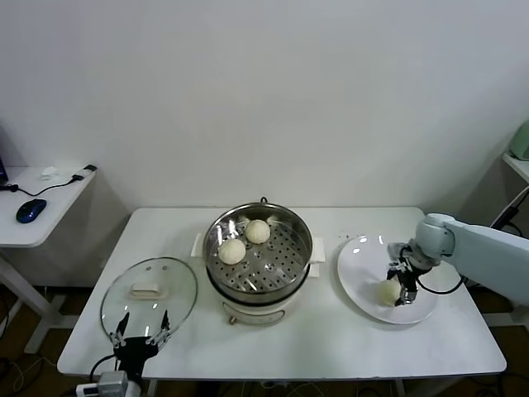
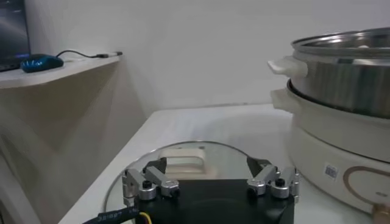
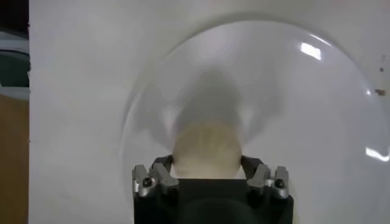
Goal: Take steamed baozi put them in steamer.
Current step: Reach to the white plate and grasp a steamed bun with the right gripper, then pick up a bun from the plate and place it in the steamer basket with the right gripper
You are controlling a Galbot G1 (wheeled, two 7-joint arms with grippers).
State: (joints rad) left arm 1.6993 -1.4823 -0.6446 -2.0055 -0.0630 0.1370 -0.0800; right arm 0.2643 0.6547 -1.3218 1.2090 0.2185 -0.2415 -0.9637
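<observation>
Desk: a white desk point(image 1: 331, 347) carried the steamer, a plate and a lid; it stood against a pale wall.
Steamer: the steamer point(image 1: 258, 258), a shiny steel pot with a perforated tray on a white base, sat at the middle of the desk; in the left wrist view its side handle and base point(image 2: 341, 109) showed beside the lid.
Baozi in steamer: two steamed baozi lay on the tray, one point(image 1: 231, 251) nearer the robot and to its left, the other point(image 1: 258, 231) toward the back, just beside each other.
Baozi on plate: one baozi point(image 1: 387, 291) point(image 3: 204, 149) lay on the white plate point(image 1: 359, 277) point(image 3: 317, 122), on the robot's right of the steamer.
Right gripper: the right gripper point(image 1: 403, 296) point(image 3: 207, 173) reached down onto the plate, its fingers point(image 3: 159, 176) standing on either side of that bun, close against it; whether they had clenched on it cannot be told.
Left gripper: the left gripper point(image 1: 140, 335) point(image 2: 210, 182) hung at the near edge of the desk over the rim of the glass lid point(image 1: 149, 298) point(image 2: 183, 164), fingers point(image 2: 146, 182) released and spread wide, grasping nothing.
Lid: it lay flat on the desk, on the robot's left of the steamer, white handle up.
Side desk: a smaller desk point(image 1: 41, 223) stood farther left with a blue mouse point(image 1: 30, 210) point(image 2: 39, 62) on it.
</observation>
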